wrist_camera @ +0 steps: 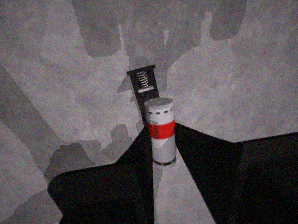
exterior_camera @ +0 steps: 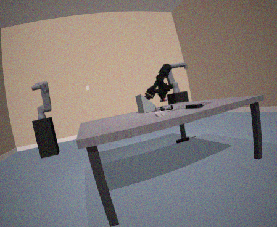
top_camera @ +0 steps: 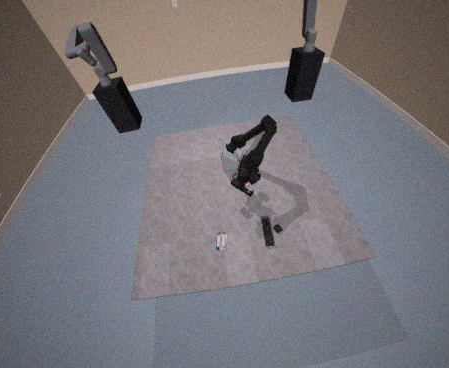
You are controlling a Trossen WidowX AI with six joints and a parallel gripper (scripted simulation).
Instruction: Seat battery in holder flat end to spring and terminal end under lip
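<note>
My gripper [wrist_camera: 159,128] [top_camera: 248,188] is shut on the battery [wrist_camera: 160,131] [top_camera: 247,185], a grey-white cylinder with a red band. The battery stands out from between the two black fingers and is held above the table. The black holder [wrist_camera: 144,82] [top_camera: 267,231] lies flat on the grey table top [top_camera: 189,210]. In the wrist view the holder shows just beyond the battery's far end, with its coil spring [wrist_camera: 143,80] visible. In the top view the holder lies a short way in front of the gripper.
A small black block [top_camera: 277,228] sits right beside a long black object. A white and blue object [top_camera: 221,241] lies to the long black object's left. A grey wedge block [exterior_camera: 145,104] stands by the arm. Two grey arms on black pedestals [top_camera: 116,102] [top_camera: 304,72] stand beyond the table.
</note>
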